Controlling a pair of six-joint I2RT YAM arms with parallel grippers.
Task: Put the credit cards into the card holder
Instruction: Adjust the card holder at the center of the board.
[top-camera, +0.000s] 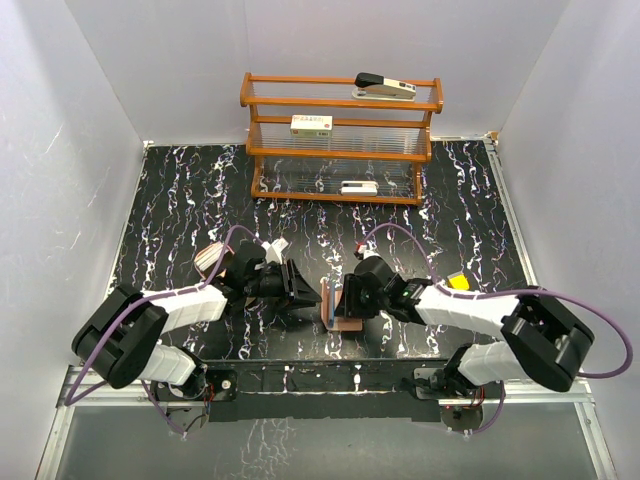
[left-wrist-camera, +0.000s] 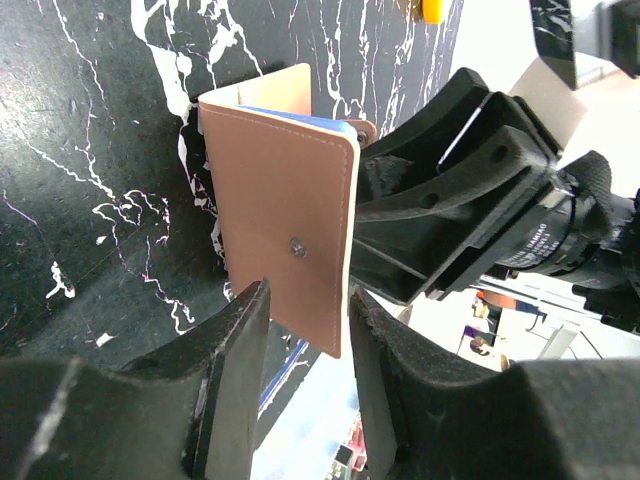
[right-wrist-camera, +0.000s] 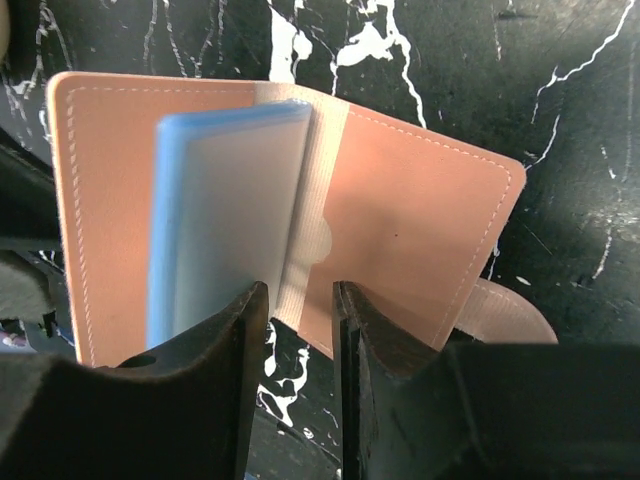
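Bases of both arms sit at 6 o'clock on the black marbled table (top-camera: 180, 200), forearms angled inward.

Just beyond them, near centre, the card holder (top-camera: 327, 300) stands on edge, opened in a V, between the two grippers.
- Right gripper (top-camera: 347, 303), reaching in from 4 o'clock: jaws narrow. Its fingers (right-wrist-camera: 225, 350) are parted around the striped inner fold at the holder's lower edge. A bluish-grey pocket panel (right-wrist-camera: 225, 220) stands out from the left leaf.
- Left gripper (top-camera: 305, 290), reaching in from 8 o'clock: jaws parted a little. Its fingers (left-wrist-camera: 235, 350) flank the lower corner of the brown outer cover with a gap on both sides. Contact cannot be made out.
- A snap stud (left-wrist-camera: 296, 246) shows on that cover.

Small yellow object (top-camera: 458, 282) at 3 o'clock, beside the right forearm. Tan tray (top-camera: 210, 260) at 9 o'clock, partly hidden by the left arm.

Wooden rack (top-camera: 340, 103) at 12 o'clock against the back wall:
- stapler (top-camera: 385, 87) on the top shelf
- white box (top-camera: 311, 125) on the middle shelf
- another white box (top-camera: 358, 186) on the lowest shelf
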